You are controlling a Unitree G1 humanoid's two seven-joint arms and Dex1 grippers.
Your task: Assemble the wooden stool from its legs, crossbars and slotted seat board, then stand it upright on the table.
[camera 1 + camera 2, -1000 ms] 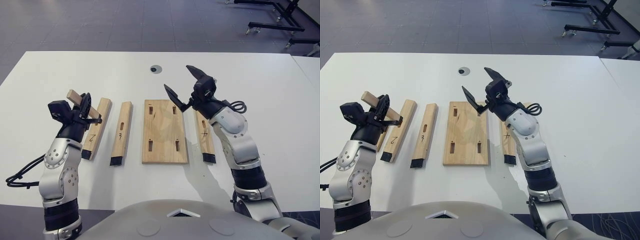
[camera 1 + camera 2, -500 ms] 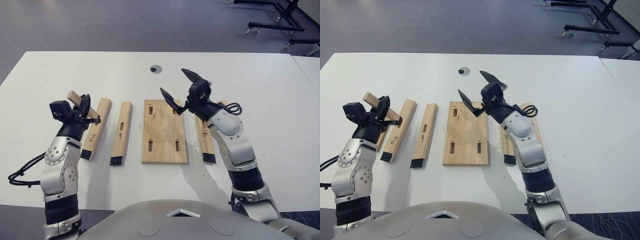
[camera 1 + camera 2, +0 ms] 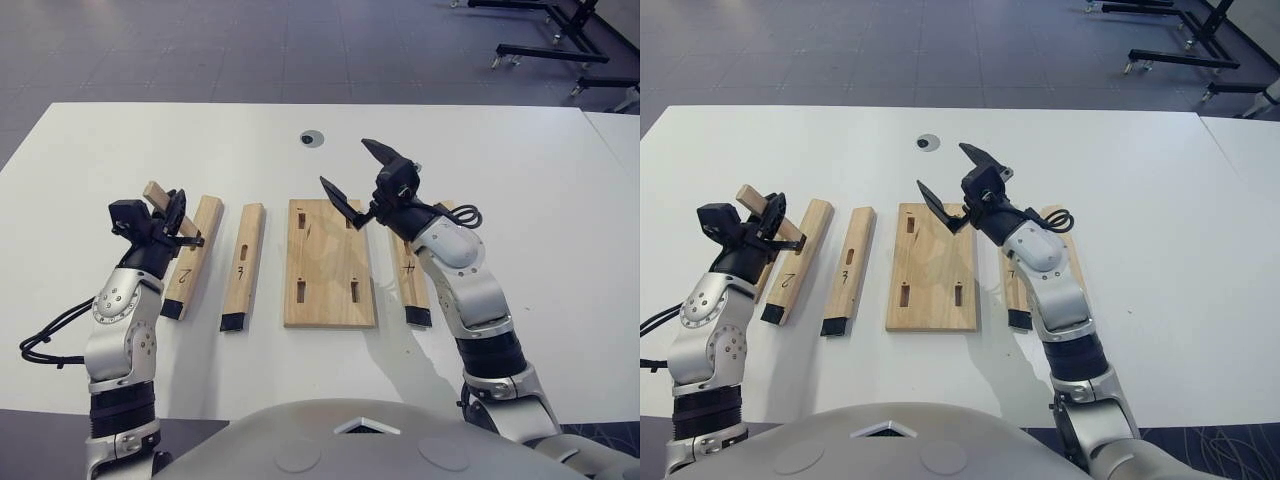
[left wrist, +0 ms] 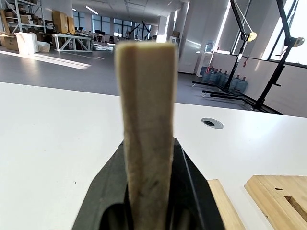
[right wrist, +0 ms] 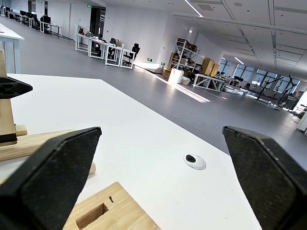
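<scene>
At left-centre of the frame the left jaws clench a crossbar (image 3: 155,192) above the bench (image 3: 520,160) — the right jaws, spread wide and empty, hang over the upper edge of the seat board (image 3: 328,270) at centre, legs (image 3: 243,262) flanking it

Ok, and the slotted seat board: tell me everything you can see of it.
The slotted seat board is a rectangular slab of pale, bare-looking wood with visible grain. It lies flat on the white table, its long side running away from the robot. It has four small rectangular slots, two towards the far end and two towards the near end. It lies between the left-hand leg and the right-hand leg, with a gap to each. The open right pincer hangs above its far right corner, with no visible contact.
</scene>
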